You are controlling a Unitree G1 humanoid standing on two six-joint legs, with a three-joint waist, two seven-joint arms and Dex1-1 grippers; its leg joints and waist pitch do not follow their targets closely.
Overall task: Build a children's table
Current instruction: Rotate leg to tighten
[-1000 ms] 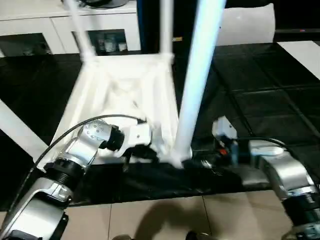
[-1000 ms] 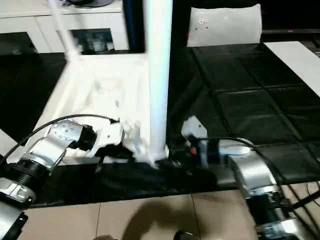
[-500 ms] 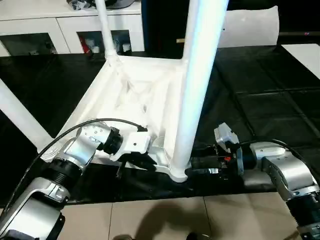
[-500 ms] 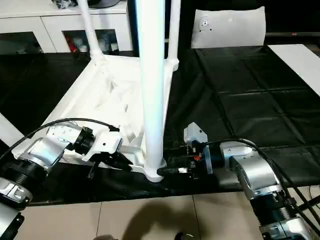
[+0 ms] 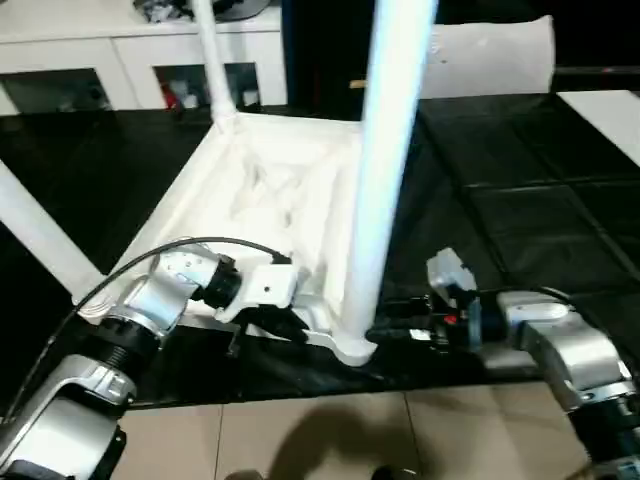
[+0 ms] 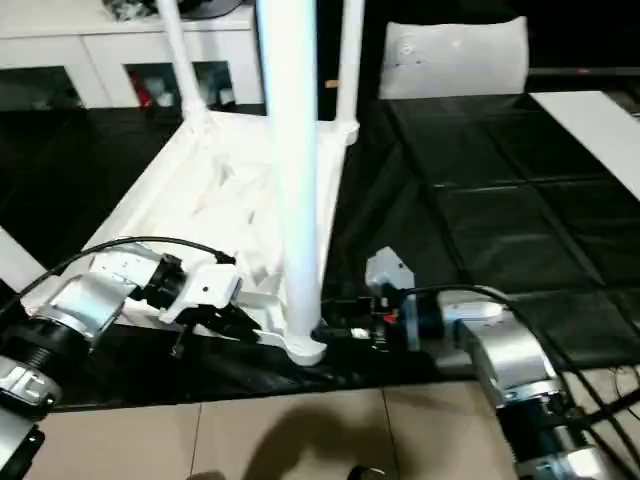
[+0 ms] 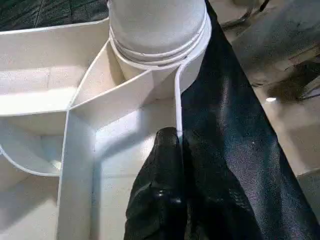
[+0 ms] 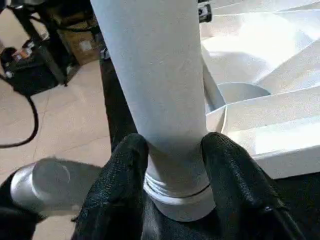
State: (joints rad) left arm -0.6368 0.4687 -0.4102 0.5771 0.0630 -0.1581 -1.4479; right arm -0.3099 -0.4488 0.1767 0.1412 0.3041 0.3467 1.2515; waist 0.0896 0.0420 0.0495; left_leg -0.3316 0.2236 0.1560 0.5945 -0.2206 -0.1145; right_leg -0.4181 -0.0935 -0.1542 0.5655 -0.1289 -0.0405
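The children's table top (image 5: 270,190) lies upside down on the black mat, ribbed underside up. A white leg (image 5: 385,150) stands in the near corner socket (image 7: 160,30). Other legs rise at the far left corner (image 5: 210,50), the far right corner (image 6: 350,60) and the left edge (image 5: 35,235). My left gripper (image 7: 172,137) is shut on the top's thin rim just beside the near socket. My right gripper (image 8: 172,145) reaches in from the right, with one black finger (image 8: 125,160) on each side of the near leg's base, pressed against it.
A black mat (image 5: 520,200) covers the work surface; its front edge meets a tiled floor (image 5: 300,440). White cabinets (image 5: 100,50) stand at the back. A flat white panel (image 5: 500,55) leans at the back right, and a white strip (image 5: 610,110) lies at the far right.
My right gripper's fingers have closed in around the base of the near leg. My left gripper stays shut on the rim. The head camera has shifted.
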